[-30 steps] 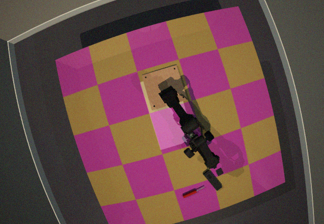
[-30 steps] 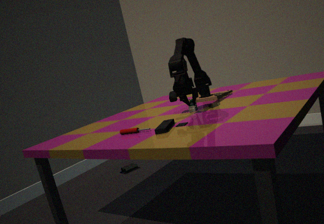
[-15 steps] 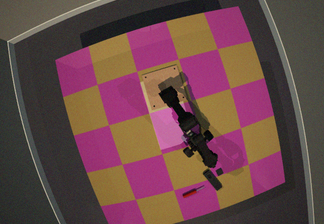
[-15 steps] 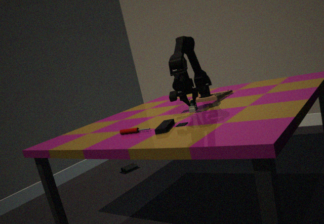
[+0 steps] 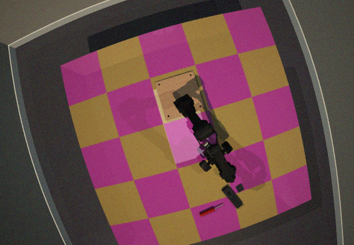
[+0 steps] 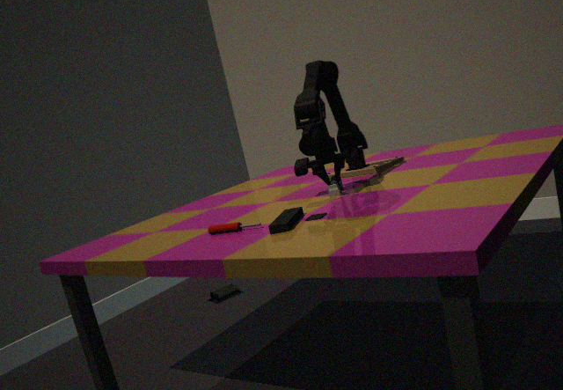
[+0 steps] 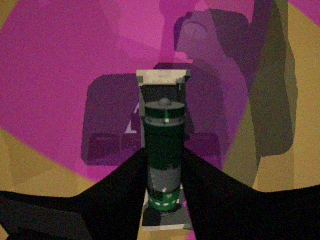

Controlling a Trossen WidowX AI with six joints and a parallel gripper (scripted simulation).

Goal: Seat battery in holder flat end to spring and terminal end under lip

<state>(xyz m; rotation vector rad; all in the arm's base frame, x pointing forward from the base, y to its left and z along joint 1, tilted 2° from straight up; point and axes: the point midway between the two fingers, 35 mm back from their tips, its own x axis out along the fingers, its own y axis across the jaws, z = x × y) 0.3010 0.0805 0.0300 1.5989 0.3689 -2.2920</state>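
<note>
The green and grey battery (image 7: 165, 145) is between the fingers, in line with the holder, its terminal end toward the top of the wrist view. The pale holder (image 7: 162, 76) (image 6: 333, 189) lies on the table around and below it, with its lip end at the top of the wrist view and its other end wall at the bottom. A dark gap shows between the terminal and the lip end. The spring is not visible; the battery's flat end hides that area. My gripper (image 7: 163, 153) (image 6: 335, 184) is shut on the battery. Whether the battery touches the holder's floor cannot be told.
A black box (image 5: 232, 196) (image 6: 286, 220), a small dark square (image 5: 239, 187) (image 6: 316, 217) and a red screwdriver (image 5: 207, 210) (image 6: 224, 228) lie on the table. A wooden board (image 5: 171, 99) is under the arm's base. A dark object (image 6: 224, 291) lies on the floor.
</note>
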